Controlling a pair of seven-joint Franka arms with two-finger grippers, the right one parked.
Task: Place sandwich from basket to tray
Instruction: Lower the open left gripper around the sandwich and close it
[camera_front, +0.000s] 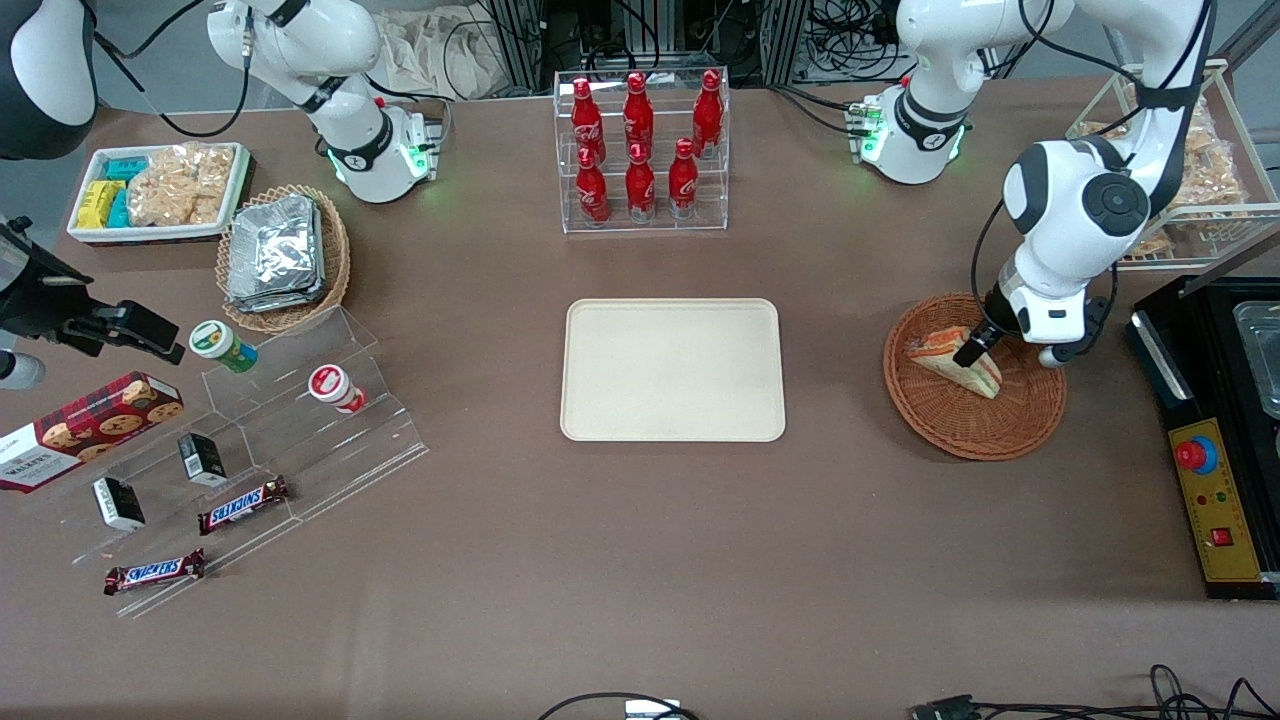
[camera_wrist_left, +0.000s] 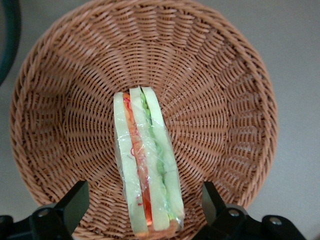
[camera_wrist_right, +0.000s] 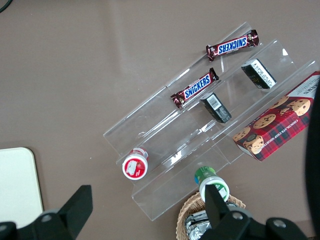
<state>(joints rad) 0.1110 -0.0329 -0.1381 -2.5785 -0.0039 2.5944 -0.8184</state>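
Note:
The sandwich (camera_front: 947, 358) lies in the reddish-brown wicker basket (camera_front: 960, 428) toward the working arm's end of the table. It is a wrapped wedge with pale bread and green and orange-red filling (camera_wrist_left: 147, 160). My left gripper (camera_front: 973, 350) hangs low over the basket (camera_wrist_left: 215, 100), open, its black fingers (camera_wrist_left: 75, 200) standing on either side of the sandwich's wide end with a gap to each. The gripper (camera_wrist_left: 144, 194) holds nothing. The cream tray (camera_front: 672, 370) sits bare at the table's middle, beside the basket.
A clear rack of red bottles (camera_front: 640, 150) stands farther from the camera than the tray. A black control box with a red button (camera_front: 1215, 440) and a wire rack of snacks (camera_front: 1190, 170) flank the basket. A tan basket of foil packets (camera_front: 283, 255) and a snack stand (camera_front: 250, 440) lie toward the parked arm's end.

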